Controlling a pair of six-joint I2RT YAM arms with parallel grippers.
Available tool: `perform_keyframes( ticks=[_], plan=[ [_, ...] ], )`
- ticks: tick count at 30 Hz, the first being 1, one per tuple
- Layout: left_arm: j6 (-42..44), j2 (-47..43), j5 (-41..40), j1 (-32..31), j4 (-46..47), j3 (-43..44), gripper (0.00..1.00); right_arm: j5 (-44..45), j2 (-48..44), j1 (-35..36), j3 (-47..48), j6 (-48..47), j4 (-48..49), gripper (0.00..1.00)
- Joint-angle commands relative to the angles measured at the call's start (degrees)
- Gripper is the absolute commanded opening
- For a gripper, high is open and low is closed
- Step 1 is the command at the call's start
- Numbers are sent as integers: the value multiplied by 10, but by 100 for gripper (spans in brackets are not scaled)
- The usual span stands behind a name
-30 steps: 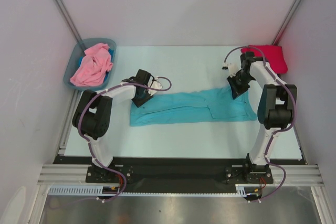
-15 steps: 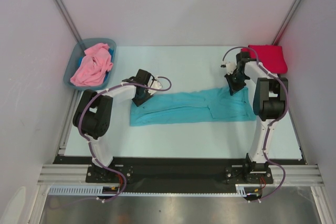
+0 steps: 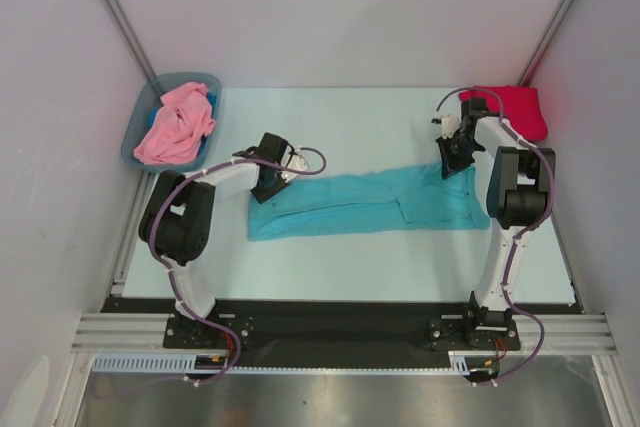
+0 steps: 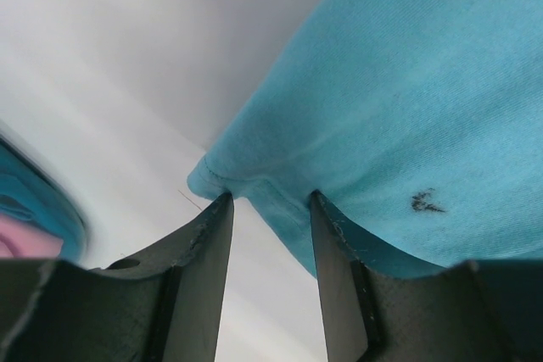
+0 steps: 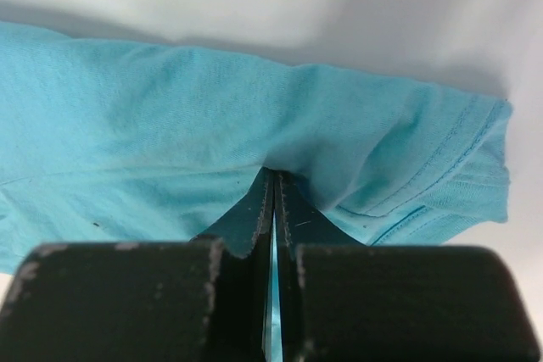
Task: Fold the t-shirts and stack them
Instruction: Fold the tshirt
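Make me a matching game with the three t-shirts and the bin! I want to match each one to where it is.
Things:
1. teal t-shirt
2. red t-shirt
3. pink t-shirt
4. bin

Places:
a. crumpled inside something
b. spread out long and flat in the middle
c. lying in the far right corner
d. standing at the far left, holding a shirt

Right pairs: 1-b, 2-c, 3-a, 4-d

The left arm (image 3: pixel 180 232) and right arm (image 3: pixel 520 197) have white links and black joints. Purple cables (image 3: pixel 312 153) loop behind the black left claw (image 4: pixel 270 203) and right claw (image 5: pixel 273 182).
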Motion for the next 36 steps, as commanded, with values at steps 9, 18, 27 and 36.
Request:
perform_keyframes(
  ticks=[9,18,27,36],
  plan=[
    [11,38,-37,5,-59,6,48,64,37,-28,-6,-15,46,0],
    [5,27,-53,6,-73,20,48,55,23,-13,-5,-15,37,0],
    [41,-43,-36,27,-156,50,48,38,-1,1,-2,-8,27,2],
    [54,-49,-27,44,-206,124,48,5,-32,19,4,-10,7,16]
  ],
)
